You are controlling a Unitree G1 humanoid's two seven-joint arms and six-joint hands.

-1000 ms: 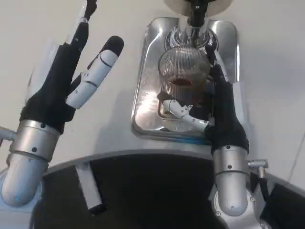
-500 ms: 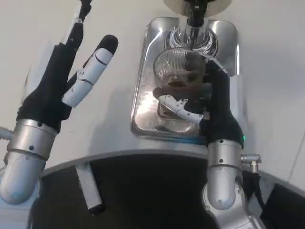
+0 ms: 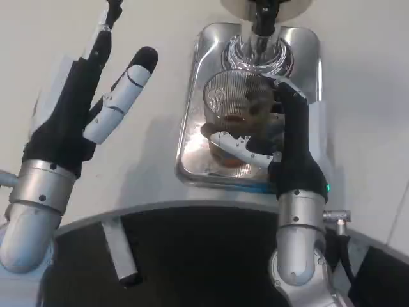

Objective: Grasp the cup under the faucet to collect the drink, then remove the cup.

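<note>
A ribbed clear glass cup (image 3: 238,105) with brown drink in it stands over the shiny metal drip tray (image 3: 198,83), a little in front of the faucet (image 3: 262,25). My right hand (image 3: 281,144) grips the cup, with its thumb across the front and its fingers around the right side. My left hand (image 3: 89,109) hovers over the white table to the left of the tray, fingers spread and holding nothing.
The dispenser's pale base (image 3: 265,6) sits at the top edge above the tray. White table (image 3: 147,147) lies between my left hand and the tray. My dark torso edge (image 3: 192,256) fills the bottom of the picture.
My right hand has closed its grip on the cup in front of the faucet. The left hand has barely shifted.
</note>
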